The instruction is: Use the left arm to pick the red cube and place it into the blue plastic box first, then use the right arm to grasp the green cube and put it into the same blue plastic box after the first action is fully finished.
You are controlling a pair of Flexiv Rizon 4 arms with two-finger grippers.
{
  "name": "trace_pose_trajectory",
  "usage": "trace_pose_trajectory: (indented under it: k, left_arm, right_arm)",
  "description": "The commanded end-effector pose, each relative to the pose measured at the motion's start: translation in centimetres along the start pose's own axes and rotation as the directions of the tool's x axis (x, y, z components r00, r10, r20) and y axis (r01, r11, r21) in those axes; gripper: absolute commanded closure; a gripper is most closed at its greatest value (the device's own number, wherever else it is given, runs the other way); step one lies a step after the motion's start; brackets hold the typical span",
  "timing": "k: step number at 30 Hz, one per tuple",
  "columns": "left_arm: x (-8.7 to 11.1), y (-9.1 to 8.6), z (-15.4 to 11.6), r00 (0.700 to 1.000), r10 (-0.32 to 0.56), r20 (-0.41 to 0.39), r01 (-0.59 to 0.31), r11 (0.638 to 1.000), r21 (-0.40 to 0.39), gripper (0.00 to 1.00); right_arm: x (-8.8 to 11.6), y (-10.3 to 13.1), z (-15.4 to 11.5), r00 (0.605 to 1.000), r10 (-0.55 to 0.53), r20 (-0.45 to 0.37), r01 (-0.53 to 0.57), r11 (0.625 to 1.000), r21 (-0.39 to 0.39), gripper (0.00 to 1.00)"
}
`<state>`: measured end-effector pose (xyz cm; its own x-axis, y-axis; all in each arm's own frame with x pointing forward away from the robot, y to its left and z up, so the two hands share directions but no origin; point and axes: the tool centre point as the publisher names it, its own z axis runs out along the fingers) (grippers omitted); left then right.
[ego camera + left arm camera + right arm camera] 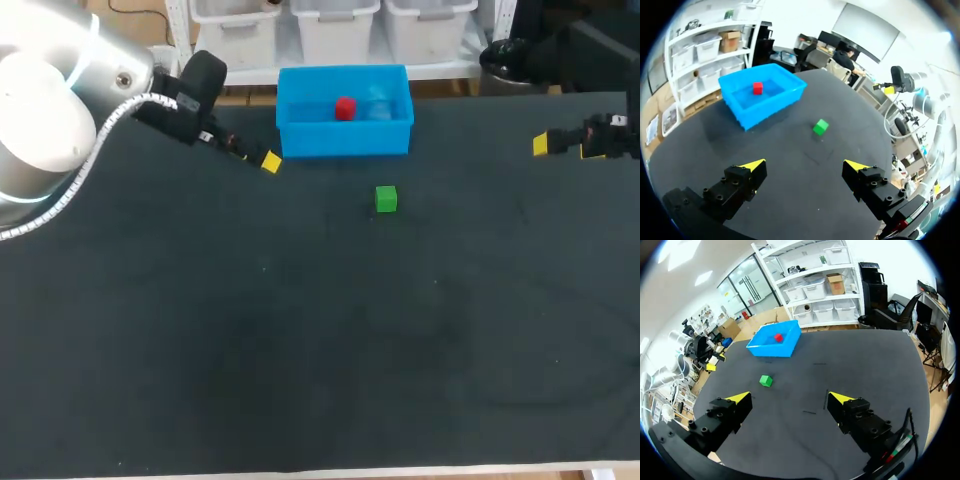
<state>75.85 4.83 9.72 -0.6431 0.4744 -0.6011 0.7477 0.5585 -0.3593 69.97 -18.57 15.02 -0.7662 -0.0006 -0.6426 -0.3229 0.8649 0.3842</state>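
Observation:
The red cube (345, 108) lies inside the blue plastic box (344, 138) at the table's far middle; the left wrist view shows the red cube (757, 88) in the box (765, 107) too, as does the right wrist view, with cube (778, 338) and box (772, 348). The green cube (386, 199) (820, 126) (765, 381) sits on the dark table just in front of the box. My left gripper (805, 167) hangs open and empty left of the box, above the table. My right gripper (790, 400) is open and empty near the far right edge.
The dark table top (300, 340) stretches wide in front of the green cube. My left arm's grey body (50, 110) fills the far left corner. The other arm's yellow tips show across the table in each wrist view.

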Motion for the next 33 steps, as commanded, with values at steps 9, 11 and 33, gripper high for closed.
trace_pose_trajectory:
  k: [9,11,33]
  left_arm:
    - [0.5,-0.1,-0.4,1.0,0.013,0.01,-0.013,1.0,-0.002,0.0]
    - [0.5,-0.1,-0.4,1.0,0.013,0.01,-0.013,1.0,-0.002,0.0]
    - [0.5,-0.1,-0.4,1.0,0.013,0.01,-0.013,1.0,-0.002,0.0]
  right_arm:
    - [0.0,0.0,0.0,1.0,0.0,0.0,0.0,1.0,0.0,0.0]
    - [0.0,0.0,0.0,1.0,0.0,0.0,0.0,1.0,0.0,0.0]
    - [-1.0,2.3,1.1,0.999,-0.05,0.0,0.05,0.998,-0.03,0.0]
